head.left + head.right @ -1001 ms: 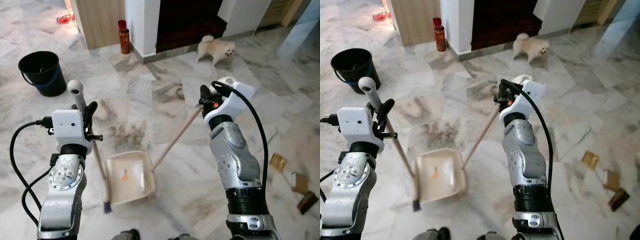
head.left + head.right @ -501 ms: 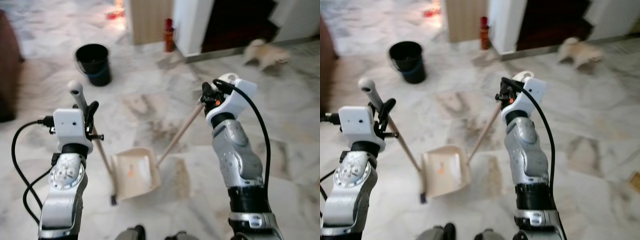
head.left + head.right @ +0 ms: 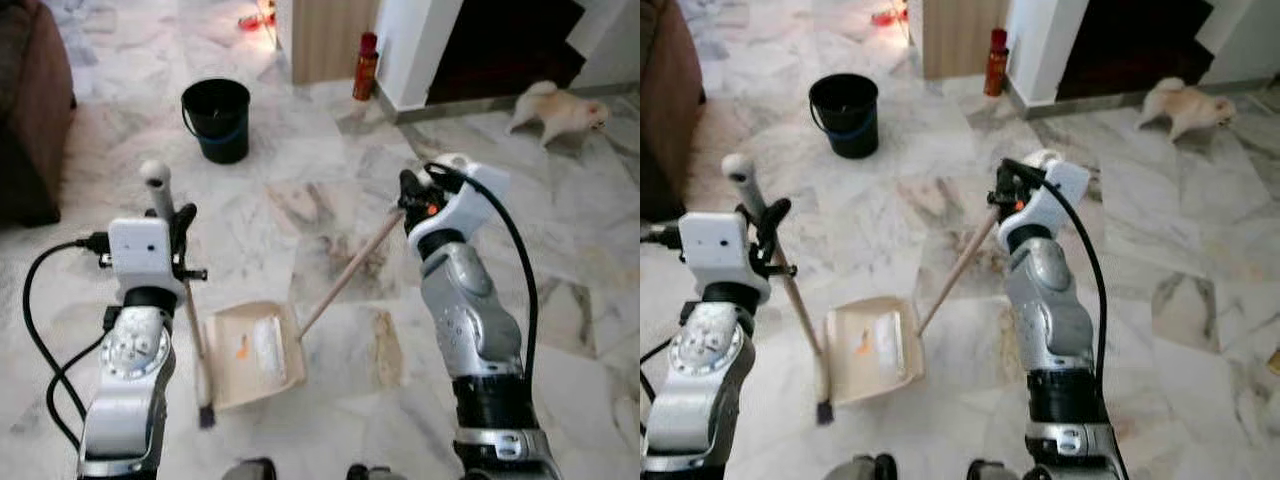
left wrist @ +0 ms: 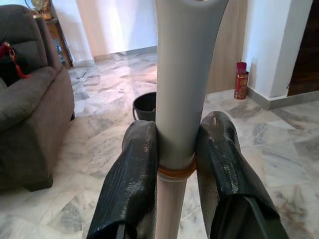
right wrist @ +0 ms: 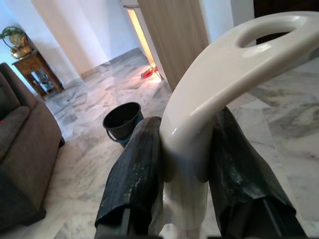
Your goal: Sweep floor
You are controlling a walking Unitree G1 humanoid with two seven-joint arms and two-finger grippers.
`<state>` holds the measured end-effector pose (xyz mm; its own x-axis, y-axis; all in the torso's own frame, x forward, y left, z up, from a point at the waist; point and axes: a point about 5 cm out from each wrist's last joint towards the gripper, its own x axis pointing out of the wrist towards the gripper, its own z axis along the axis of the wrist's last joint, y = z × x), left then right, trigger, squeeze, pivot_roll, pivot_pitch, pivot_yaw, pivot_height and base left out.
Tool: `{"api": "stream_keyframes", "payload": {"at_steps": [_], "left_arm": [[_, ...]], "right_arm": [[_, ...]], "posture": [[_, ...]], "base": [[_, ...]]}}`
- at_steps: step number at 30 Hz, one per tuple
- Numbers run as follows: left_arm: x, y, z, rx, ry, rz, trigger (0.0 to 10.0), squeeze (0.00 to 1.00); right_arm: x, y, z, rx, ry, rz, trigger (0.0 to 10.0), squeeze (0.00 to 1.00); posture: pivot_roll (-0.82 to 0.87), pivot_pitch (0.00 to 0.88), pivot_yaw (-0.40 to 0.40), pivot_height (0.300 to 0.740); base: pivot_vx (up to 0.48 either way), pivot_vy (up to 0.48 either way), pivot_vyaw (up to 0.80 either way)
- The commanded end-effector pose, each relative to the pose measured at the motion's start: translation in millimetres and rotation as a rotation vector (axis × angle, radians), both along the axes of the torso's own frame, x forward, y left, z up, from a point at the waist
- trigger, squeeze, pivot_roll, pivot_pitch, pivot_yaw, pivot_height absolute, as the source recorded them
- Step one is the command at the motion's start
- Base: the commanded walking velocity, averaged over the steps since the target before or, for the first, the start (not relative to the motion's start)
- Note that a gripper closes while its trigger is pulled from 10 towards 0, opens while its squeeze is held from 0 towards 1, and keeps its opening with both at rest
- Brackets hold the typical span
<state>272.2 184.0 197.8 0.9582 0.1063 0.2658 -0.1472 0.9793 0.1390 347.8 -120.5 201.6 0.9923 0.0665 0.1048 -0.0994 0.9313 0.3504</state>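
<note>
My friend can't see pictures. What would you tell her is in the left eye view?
A robot stands on a marble floor, its left gripper holding a broom and its right gripper holding the long handle of a cream dustpan. Beyond are a black bucket, a red can and a small fluffy dog.

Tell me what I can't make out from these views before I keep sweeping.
- Orange bit in the dustpan: too small to identify in the eye views.
- Broom bristles: blurred in the eye views, floor contact unclear.
- Broom shaft below the left claw: cut off by the left wrist view's edge.
- Dustpan handle under the right claw: hidden by its fingers in the right wrist view.
</note>
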Motion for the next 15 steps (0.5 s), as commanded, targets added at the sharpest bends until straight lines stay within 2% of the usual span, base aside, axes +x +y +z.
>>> {"api": "stream_keyframes", "payload": {"at_steps": [1, 5, 15], "left_arm": [[-1.3, -4.6, 8.7, -0.005, -0.043, -0.022, 10.0, 0.00], [-1.6, -5.5, 9.2, 0.000, -0.043, -0.028, 10.0, 0.00], [-1.2, -7.5, 8.7, 0.014, -0.040, -0.036, 10.0, 0.00]], "right_arm": [[-1.2, -0.9, 10.7, 0.033, -0.049, 0.002, 10.0, 0.00], [-1.2, -0.8, 10.8, 0.033, -0.049, 0.003, 10.0, 0.00], [-1.9, 1.0, 13.3, 0.016, -0.067, 0.018, 10.0, 0.00]], "posture": [[-0.02, 0.193, -0.063, 0.740], [-0.02, 0.191, -0.063, 0.740], [-0.02, 0.183, -0.062, 0.740]], "base": [[0.000, 0.000, 0.00], [0.067, 0.000, 0.00], [0.378, 0.000, 0.00]]}}
